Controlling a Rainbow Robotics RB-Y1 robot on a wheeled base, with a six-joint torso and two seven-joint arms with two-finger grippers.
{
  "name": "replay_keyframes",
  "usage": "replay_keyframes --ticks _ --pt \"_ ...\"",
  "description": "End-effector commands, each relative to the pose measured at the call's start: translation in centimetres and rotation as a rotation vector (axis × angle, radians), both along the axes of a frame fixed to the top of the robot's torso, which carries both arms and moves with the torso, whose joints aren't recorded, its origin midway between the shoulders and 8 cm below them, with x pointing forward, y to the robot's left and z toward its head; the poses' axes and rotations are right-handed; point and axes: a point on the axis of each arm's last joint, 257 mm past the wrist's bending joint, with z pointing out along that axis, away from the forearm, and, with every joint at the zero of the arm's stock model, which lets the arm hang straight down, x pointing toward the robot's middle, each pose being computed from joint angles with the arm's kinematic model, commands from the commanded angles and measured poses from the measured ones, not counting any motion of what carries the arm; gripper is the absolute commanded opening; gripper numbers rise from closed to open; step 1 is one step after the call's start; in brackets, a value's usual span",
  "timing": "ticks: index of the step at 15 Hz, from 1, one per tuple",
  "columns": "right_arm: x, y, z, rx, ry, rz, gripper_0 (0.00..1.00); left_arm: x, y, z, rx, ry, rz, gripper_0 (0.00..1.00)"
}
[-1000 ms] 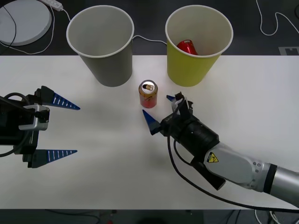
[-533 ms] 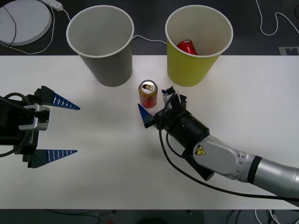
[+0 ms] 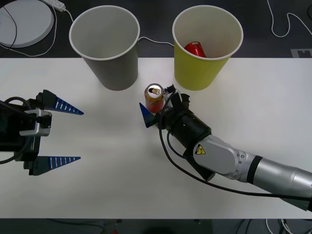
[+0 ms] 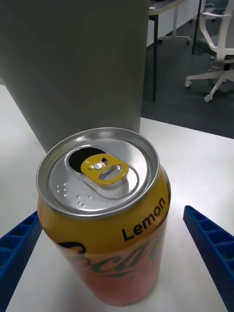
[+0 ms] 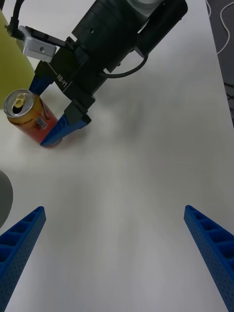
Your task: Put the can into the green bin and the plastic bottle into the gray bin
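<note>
Right gripper (image 3: 156,106) has its fingers spread either side of the can (image 3: 154,97), standing between the gray bin (image 3: 105,48) and green bin (image 3: 207,51); next, clamp and lift

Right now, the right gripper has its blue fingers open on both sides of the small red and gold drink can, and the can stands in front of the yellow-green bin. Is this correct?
Not quite. In the front view the small red and gold drink can stands between the gray paper-cup-shaped bin and the yellow-green bin, in front of the gap between them. The rest holds: the right gripper has its fingers open on both sides of the can.
</note>
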Motion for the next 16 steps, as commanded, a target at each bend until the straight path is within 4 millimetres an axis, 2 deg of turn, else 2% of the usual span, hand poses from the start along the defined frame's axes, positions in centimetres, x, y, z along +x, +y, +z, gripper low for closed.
replay_keyframes --ticks 1,3,4,5,6,7,16 --pt "0.57 0.17 0.02 -0.007 -0.003 -0.006 1.0 0.0 0.0 0.0 0.0 0.0 0.0 1.0" --pt "0.79 0.22 -0.01 -0.011 -0.004 -0.008 1.0 0.0 0.0 0.0 0.0 0.0 0.0 1.0" --pt "0.76 0.32 0.01 -0.013 -0.006 -0.006 0.95 0.0 0.0 0.0 0.0 0.0 0.0 1.0" --pt "0.79 0.23 0.0 -0.015 -0.006 -0.007 0.38 0.0 0.0 0.0 0.0 0.0 0.0 1.0" --pt "0.76 0.31 0.0 -0.01 -0.003 -0.007 0.12 0.0 0.0 0.0 0.0 0.0 0.0 1.0" --pt "0.75 0.19 -0.14 -0.01 0.001 -0.009 0.0 0.0 0.0 0.0 0.0 0.0 0.0 1.0" --pt "0.7 -0.08 -0.14 -0.025 -0.006 -0.004 0.0 0.0 0.0 0.0 0.0 0.0 0.0 1.0"
